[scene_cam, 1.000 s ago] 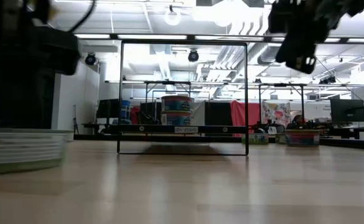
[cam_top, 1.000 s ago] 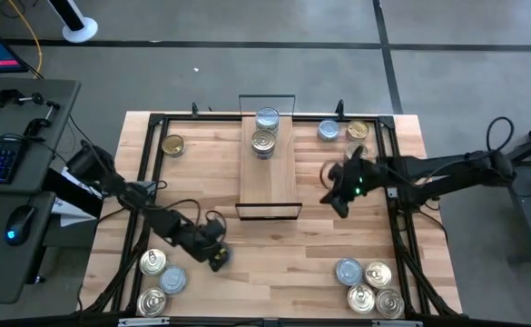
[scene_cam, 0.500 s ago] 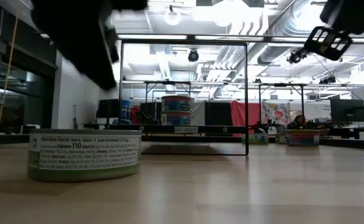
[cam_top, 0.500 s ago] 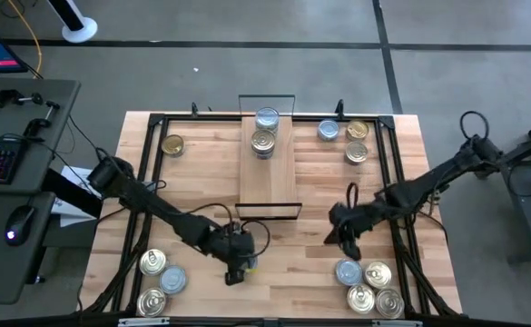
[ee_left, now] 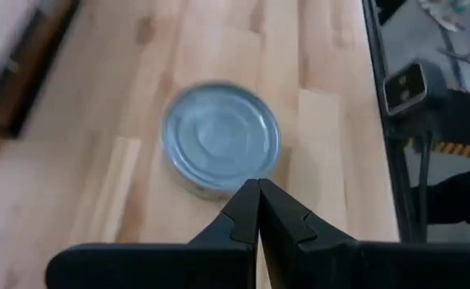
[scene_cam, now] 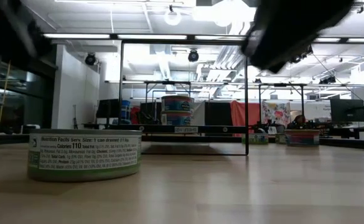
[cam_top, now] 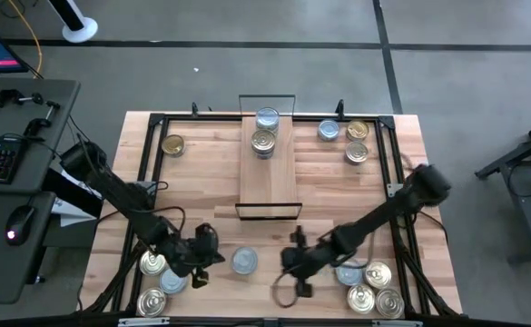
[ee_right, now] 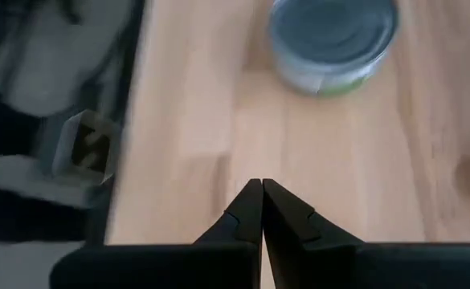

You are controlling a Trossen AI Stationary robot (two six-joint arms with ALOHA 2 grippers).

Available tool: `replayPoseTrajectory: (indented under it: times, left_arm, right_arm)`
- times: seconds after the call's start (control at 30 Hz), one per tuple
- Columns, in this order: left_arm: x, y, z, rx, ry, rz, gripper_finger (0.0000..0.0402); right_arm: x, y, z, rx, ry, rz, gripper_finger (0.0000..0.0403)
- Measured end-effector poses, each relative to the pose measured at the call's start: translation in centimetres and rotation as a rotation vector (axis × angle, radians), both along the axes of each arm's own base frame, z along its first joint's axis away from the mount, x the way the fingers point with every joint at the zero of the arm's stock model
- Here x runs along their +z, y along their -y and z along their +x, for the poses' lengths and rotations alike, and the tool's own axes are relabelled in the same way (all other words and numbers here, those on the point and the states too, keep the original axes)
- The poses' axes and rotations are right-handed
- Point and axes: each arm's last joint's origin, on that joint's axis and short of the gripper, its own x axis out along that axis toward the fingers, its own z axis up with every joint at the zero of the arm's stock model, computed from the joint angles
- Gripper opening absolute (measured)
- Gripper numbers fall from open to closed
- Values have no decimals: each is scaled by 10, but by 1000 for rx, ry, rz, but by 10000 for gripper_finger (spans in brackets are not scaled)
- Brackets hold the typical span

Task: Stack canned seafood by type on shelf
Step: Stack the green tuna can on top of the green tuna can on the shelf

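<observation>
A silver-blue-topped tin [cam_top: 244, 262] stands flat on the table near the front edge, between my two grippers; it also shows in the low view [scene_cam: 84, 154]. My left gripper [cam_top: 212, 253] is shut, just left of the tin [ee_left: 221, 148] and apart from it. My right gripper [cam_top: 290, 260] is shut, to the right of the tin [ee_right: 333, 32], with a gap between. The shelf [cam_top: 270, 173] lies at the table's middle and carries a silver-blue tin [cam_top: 267, 118] and a gold tin [cam_top: 263, 142] at its far end.
Several tins stand at the near left corner [cam_top: 156, 282] and the near right corner [cam_top: 369, 286]. Three tins stand at the far right [cam_top: 351, 138], and one gold tin stands at the far left [cam_top: 172, 143]. A black frame [cam_top: 147, 163] runs along the table's edges.
My left gripper has gone toward the right with the silver-blue tin, left it standing near the front middle, and drawn back toward the left. My right gripper has swept from beside the shelf toward the near edge and leftward, close to that tin.
</observation>
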Motion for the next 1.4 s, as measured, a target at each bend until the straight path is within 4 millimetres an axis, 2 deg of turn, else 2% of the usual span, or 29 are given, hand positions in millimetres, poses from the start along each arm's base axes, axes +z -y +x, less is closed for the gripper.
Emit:
replayPoseTrajectory:
  times: [0.2,0.33,0.47,0.83,1.13,1.23,1.4]
  left_arm:
    - [-22,-8,-11,26,116,108,0]
    - [-31,-11,-15,-27,121,159,0]
    - [-31,-9,-14,-35,175,116,0]
    - [-57,1,-5,-84,187,147,0]
    - [-80,7,1,-73,168,137,0]
    - [-86,8,1,-64,146,118,0]
    - [-88,12,-4,-83,128,108,0]
  right_arm:
    - [-15,-7,53,-129,-70,-76,0]
    - [-27,-8,76,-169,-124,-118,0]
    - [-33,-7,88,-182,-184,-171,0]
    - [-41,-5,94,-196,-210,-206,0]
    - [-37,-5,100,-191,-159,-182,0]
    - [-30,-6,99,-165,-139,-180,0]
    - [0,-4,98,-156,-62,-158,0]
